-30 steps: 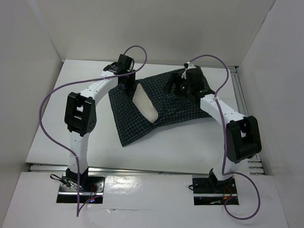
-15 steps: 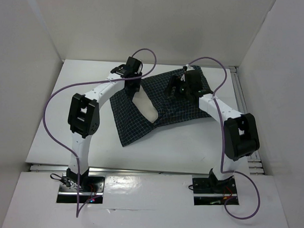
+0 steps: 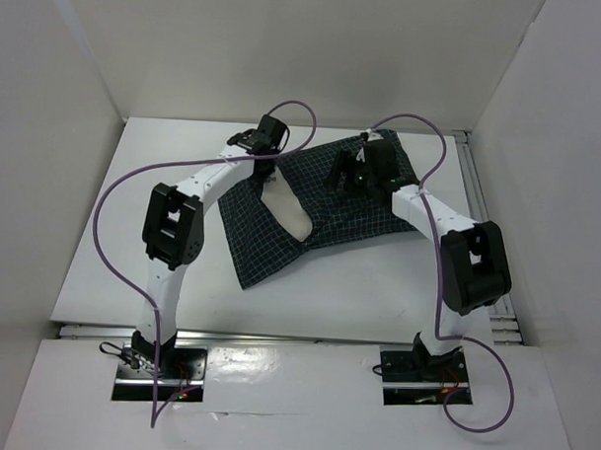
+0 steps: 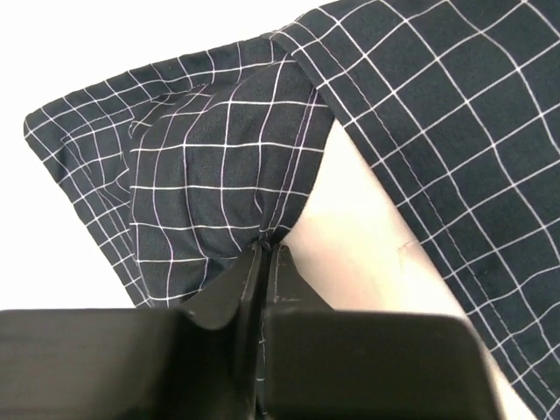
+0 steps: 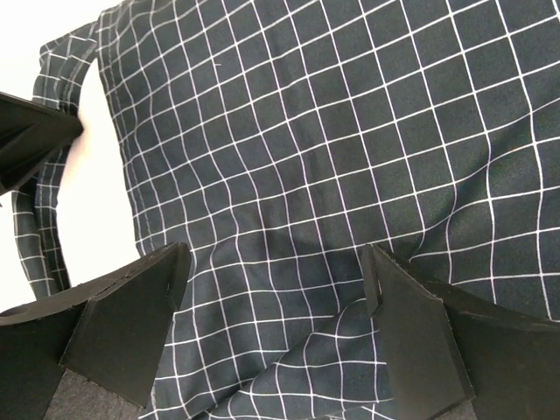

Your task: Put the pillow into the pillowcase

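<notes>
The navy checked pillowcase (image 3: 321, 211) lies crumpled across the middle of the table. The cream pillow (image 3: 287, 211) shows through its open left side, mostly covered by the cloth. My left gripper (image 3: 267, 171) is at the upper edge of that opening. In the left wrist view its jaws (image 4: 265, 251) are shut on a fold of the pillowcase (image 4: 210, 175) hem, with the pillow (image 4: 372, 236) right beside them. My right gripper (image 3: 352, 177) hovers over the far part of the pillowcase (image 5: 306, 149). It (image 5: 276, 271) stands wide open with only cloth below.
White walls close in the table (image 3: 132, 239) at the back, left and right. Purple cables (image 3: 104, 193) loop above both arms. A metal rail (image 3: 477, 187) runs along the right edge. The left gripper's finger (image 5: 35, 140) shows at the left of the right wrist view.
My left gripper stayed at the pillowcase opening and its jaws closed on the hem. The right gripper stayed open, almost in place.
</notes>
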Motion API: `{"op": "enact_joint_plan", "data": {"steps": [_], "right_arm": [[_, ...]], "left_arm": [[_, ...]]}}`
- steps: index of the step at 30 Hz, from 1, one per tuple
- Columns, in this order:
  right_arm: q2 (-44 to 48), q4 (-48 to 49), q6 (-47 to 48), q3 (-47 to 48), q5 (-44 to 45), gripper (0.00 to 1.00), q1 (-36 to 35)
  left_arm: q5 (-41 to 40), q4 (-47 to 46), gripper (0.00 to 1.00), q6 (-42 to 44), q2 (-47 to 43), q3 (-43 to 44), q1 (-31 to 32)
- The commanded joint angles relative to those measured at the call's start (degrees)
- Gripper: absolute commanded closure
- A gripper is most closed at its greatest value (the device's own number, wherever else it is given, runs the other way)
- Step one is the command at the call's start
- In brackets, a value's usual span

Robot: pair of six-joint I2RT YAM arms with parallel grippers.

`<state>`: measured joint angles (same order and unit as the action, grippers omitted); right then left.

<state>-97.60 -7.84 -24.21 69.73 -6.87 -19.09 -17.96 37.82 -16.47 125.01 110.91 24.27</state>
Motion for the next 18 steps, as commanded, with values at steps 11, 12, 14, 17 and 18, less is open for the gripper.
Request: {"op": "enact_joint_plan", "data": {"steps": [11, 12, 14, 17, 18], "right_arm": [[-1.6, 1.6, 0.8, -0.3, -1.9, 0.08, -0.2], [-1.6, 1.6, 0.8, -0.3, -1.9, 0.08, -0.2], [-1.6, 2.1, 0.8, -0.9, -1.9, 0.08, -0.2], [-1.6, 2.1, 0.8, -1.4, -1.9, 0.08, -0.2], [-1.1, 2.8, 0.8, -2.1, -1.9, 0.08, -0.2]], "left_arm": [[12.9, -4.9, 1.0, 1.6, -6.0, 6.6, -0.2], [15.1, -4.9, 1.0, 1.6, -6.0, 7.6, -0.2], [16.8, -4.2, 1.0, 1.0, -4.8, 10.9, -0.2], [18.0, -3.3, 1.0, -0.5, -2.0, 13.8, -0.2], [18.7, -2.7, 1.0, -2.1, -1.4, 14.3, -0.2]]}}
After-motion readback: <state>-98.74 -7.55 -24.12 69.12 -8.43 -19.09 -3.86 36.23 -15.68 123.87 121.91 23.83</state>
